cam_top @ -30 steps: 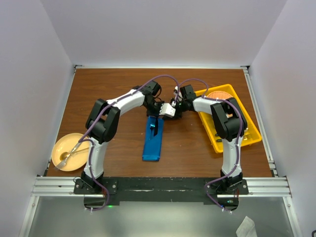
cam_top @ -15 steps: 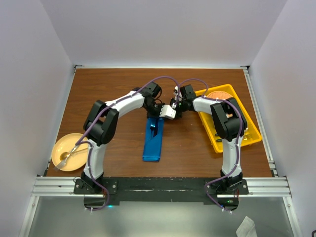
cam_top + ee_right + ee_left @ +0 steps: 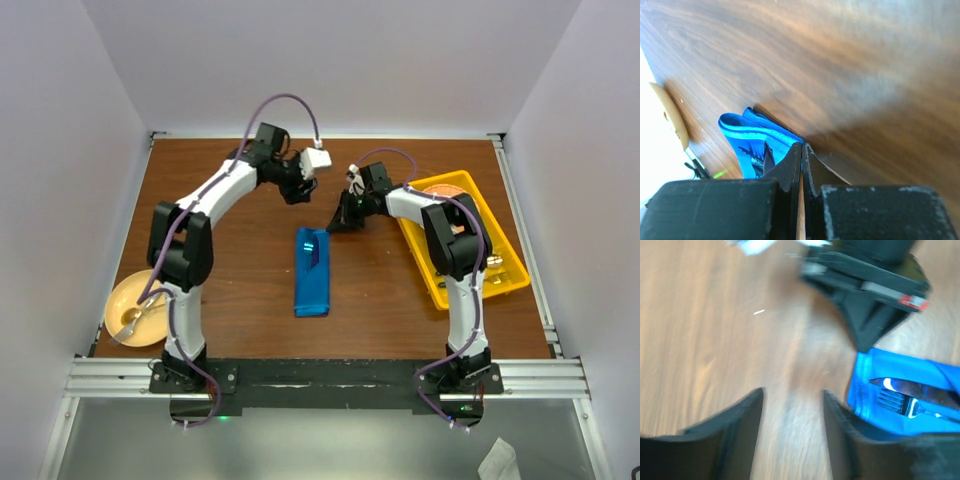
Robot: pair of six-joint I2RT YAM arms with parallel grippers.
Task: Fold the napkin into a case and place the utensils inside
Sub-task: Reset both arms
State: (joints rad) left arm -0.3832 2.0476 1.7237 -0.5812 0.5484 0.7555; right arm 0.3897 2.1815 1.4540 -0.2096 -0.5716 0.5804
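Showing utensils [image 3: 912,389] in the case [image 3: 313,285] mouth, left gripper [image 3: 792,395] spread, right gripper [image 3: 801,146] closed

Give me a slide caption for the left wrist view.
Open left jaws above the table; beside them the case holds the utensils, right jaws shut near its mouth.

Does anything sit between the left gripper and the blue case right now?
Nothing visible does. Only bare table lies between the open left gripper and the case. The shut right gripper rests by the case's far end, beside that path.
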